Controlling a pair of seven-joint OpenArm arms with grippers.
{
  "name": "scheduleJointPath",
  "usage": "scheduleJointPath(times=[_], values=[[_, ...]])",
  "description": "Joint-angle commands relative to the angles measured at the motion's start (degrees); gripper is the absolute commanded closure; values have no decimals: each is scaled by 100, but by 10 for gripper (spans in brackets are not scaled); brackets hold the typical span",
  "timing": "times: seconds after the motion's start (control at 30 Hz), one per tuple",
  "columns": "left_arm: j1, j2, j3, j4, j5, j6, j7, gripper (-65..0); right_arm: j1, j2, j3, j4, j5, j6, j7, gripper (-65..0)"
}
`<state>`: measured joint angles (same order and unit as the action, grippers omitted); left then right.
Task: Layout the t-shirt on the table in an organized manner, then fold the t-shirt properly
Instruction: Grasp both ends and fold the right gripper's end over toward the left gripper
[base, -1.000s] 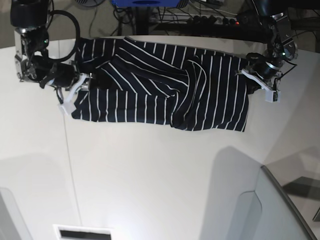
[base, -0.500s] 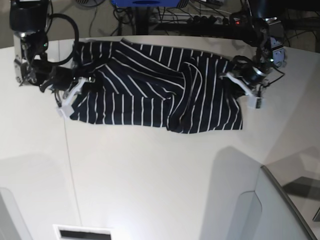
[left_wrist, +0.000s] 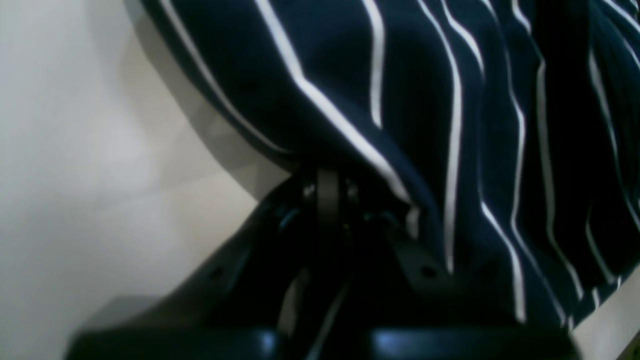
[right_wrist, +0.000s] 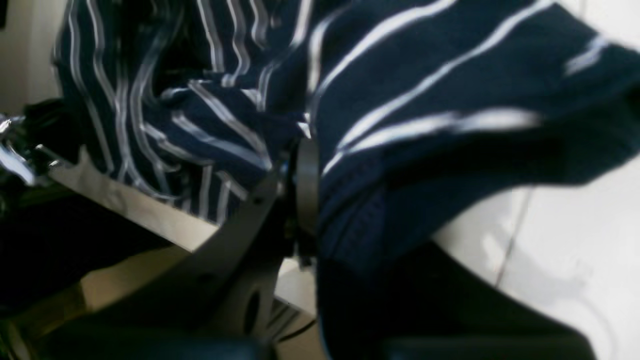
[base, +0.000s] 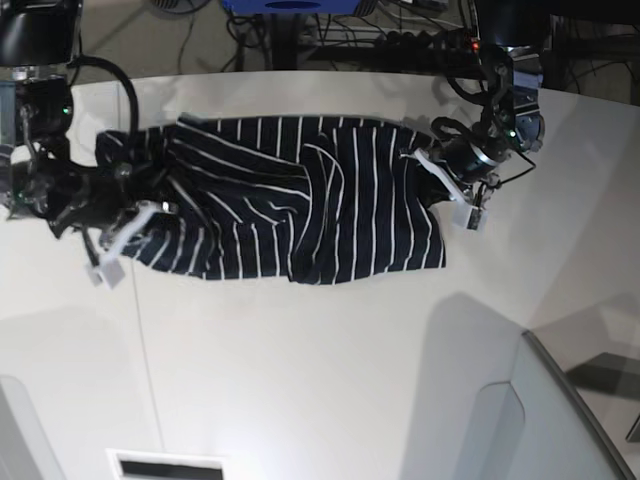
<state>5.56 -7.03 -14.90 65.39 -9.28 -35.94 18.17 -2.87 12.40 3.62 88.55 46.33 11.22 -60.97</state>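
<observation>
White table (base: 300, 380) supports the t-shirt (base: 290, 210). Left gripper (base: 445, 180) and right gripper (base: 135, 215) each pinch a shirt edge, fingers closed on fabric.

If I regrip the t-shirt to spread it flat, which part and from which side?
Take the t-shirt by its near hem corners, coming in low from each outer end. That edge lies flat and clear on the table, while the middle is bunched in folds.

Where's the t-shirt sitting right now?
In the base view the t-shirt lies bunched across the far half of the table, stretched between the right hand and the left hand.
</observation>
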Motion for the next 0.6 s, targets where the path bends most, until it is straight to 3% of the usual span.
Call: scheduleJointPath(times=[0.0,0.1,0.2,0.37,0.57], values=[[-24,-67,-9,51,9,21,24,0,134,-67,-102,204,172,-116,-79,-5],[-86,-67,8,51,18,21,24,0,239,-330,-533,327,181,-670,-255,-5],[-121,-128,334,7,18,21,33,0,380,-568,-1069,336,198,-960,-246,-5],[-130,-181,729,42,18,21,33,0,661,-990,-1518,283,163,-1118,-237,-5],[-121,-181,712,51,18,21,33,0,1118,-1289,-1790,-192,154,-1118,-228,-5]])
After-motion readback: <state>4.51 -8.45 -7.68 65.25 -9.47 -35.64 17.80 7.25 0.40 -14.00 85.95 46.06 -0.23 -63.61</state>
